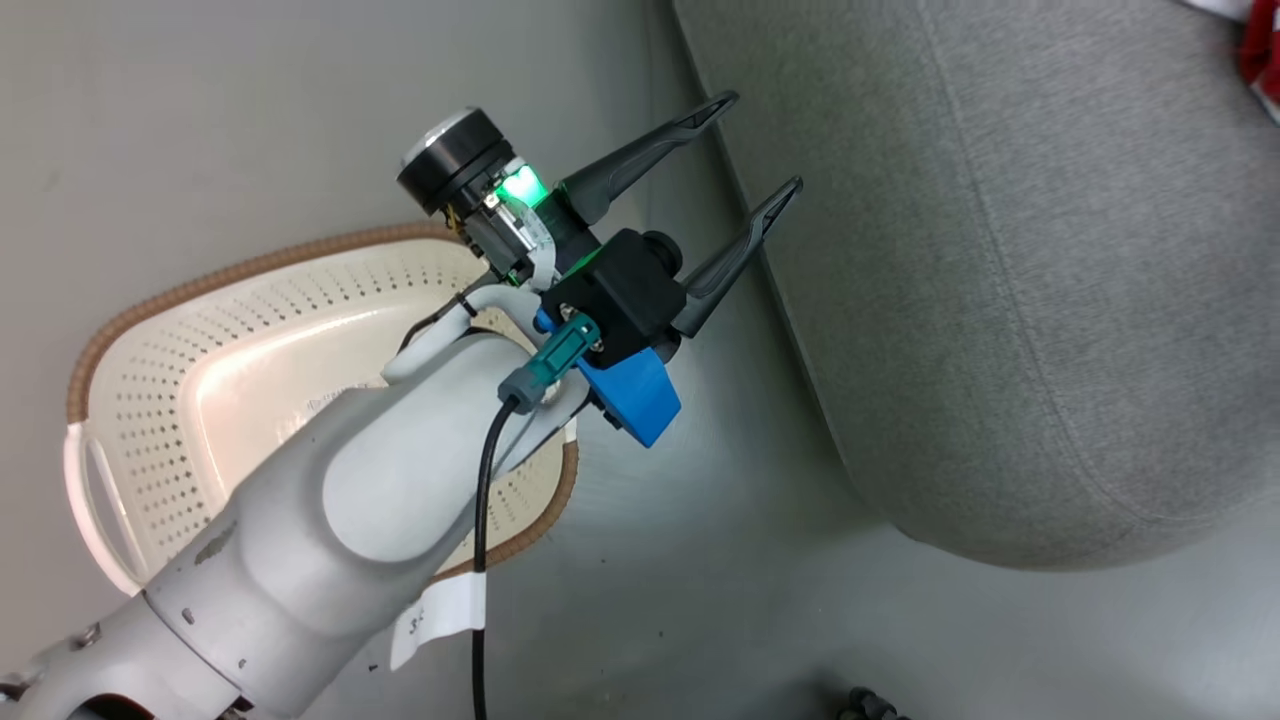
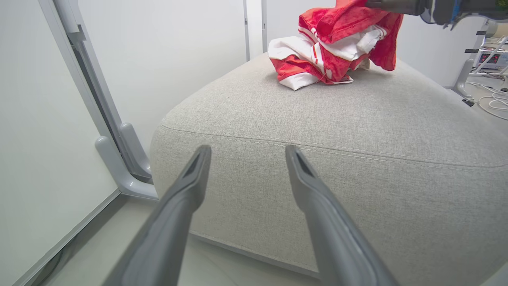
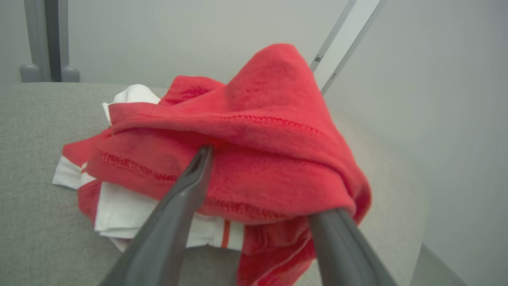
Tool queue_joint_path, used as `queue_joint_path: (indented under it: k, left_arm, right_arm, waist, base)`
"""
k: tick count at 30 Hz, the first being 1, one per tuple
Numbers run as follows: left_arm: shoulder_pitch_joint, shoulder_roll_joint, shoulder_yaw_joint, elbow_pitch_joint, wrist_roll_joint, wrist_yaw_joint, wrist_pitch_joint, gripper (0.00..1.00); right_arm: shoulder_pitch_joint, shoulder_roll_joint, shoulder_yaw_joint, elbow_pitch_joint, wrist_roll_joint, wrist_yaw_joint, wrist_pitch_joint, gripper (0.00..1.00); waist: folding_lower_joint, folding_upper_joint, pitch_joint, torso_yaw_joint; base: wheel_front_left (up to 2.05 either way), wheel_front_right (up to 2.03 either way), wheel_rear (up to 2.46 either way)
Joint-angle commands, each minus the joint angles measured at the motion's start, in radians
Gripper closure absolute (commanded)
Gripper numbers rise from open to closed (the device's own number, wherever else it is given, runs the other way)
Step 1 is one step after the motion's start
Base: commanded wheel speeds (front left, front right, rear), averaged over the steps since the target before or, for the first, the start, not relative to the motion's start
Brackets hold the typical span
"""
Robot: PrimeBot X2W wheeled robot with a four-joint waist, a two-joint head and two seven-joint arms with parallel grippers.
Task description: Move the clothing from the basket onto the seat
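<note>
One clothing (image 2: pixel 333 43) heap on one seat (image 2: pixel 357 131); one basket (image 1: pixel 200 380).

There is one basket (image 1: pixel 150 400), at about 8 o'clock in the head view, and one seat (image 1: pixel 1000 300), at 3 o'clock. There is one heap of clothing (image 3: pixel 258 131). How many garments are in it I cannot tell for sure, because the folds hide the borders. There are two pincers: the left pincer (image 1: pixel 766 140) near 12 o'clock in the head view, and the right pincer (image 3: pixel 264 180) at 6 o'clock in its own wrist view. Each has two fingers (image 2: pixel 190 186), four in all. There is one black cable (image 1: pixel 483 560), at 6 o'clock in the head view. Two grey post feet (image 2: pixel 107 147) are at 9 o'clock in the left wrist view.
</note>
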Motion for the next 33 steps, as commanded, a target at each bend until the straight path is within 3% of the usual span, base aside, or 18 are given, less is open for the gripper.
queue_joint_path:
  k: [1,11,18,33]
  left_arm:
    - [0.014,-0.004,0.006,0.004,-0.007,0.006,-0.008,0.0]
    - [0.08,-0.04,0.027,0.014,-0.031,0.013,-0.016,0.0]
    - [0.162,-0.048,0.086,-0.019,-0.033,0.024,-0.017,0.0]
    - [0.391,-0.066,0.379,-0.134,0.01,0.112,-0.017,0.0]
  right_arm:
    - [0.042,0.014,-0.008,-0.011,0.002,0.0,-0.003,0.0]
    - [0.245,0.042,0.014,-0.062,-0.021,0.0,-0.004,0.0]
    - [0.315,0.065,0.049,-0.203,-0.038,0.0,-0.003,0.0]
    - [0.36,0.118,0.284,-0.379,-0.014,0.0,-0.003,0.0]
  waist:
    - [0.0,0.0,-0.032,-0.005]
    - [0.0,0.0,-0.152,-0.005]
    - [0.0,0.0,-0.246,0.001]
    - [0.0,0.0,-0.415,0.123]
  base:
    - [0.0,0.0,0.0]
    - [0.0,0.0,0.0]
    - [0.0,0.0,0.0]
    - [0.0,0.0,0.0]
